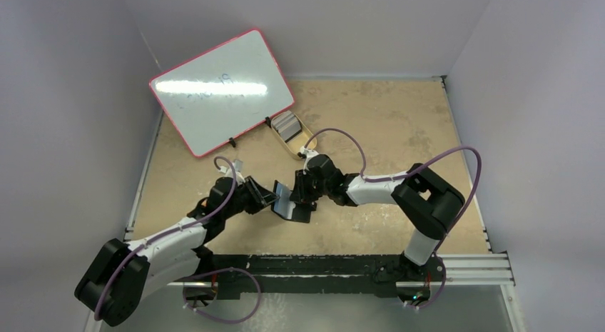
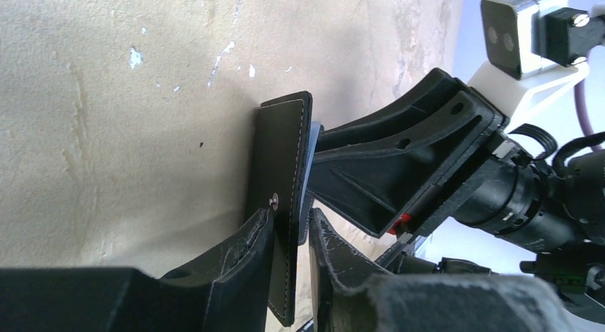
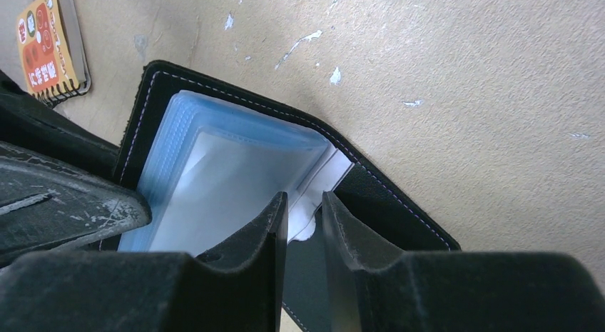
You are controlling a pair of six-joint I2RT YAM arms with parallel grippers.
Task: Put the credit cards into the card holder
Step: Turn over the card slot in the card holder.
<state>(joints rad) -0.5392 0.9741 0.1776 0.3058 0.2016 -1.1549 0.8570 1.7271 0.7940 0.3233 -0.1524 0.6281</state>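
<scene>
On the tan table, the card holder stands open near centre; left gripper straddles its black cover from nine o'clock; right gripper nips a pale pocket from three o'clock.

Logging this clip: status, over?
Left fingers straddle holder cover, grip unclear. Right fingers at blue pockets, hold unclear. Holder open, cards in tray. Nothing blocking.

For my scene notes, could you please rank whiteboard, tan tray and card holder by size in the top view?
Largest: whiteboard. Tan tray and card holder look alike; the holder is partly hidden, so unranked.
</scene>
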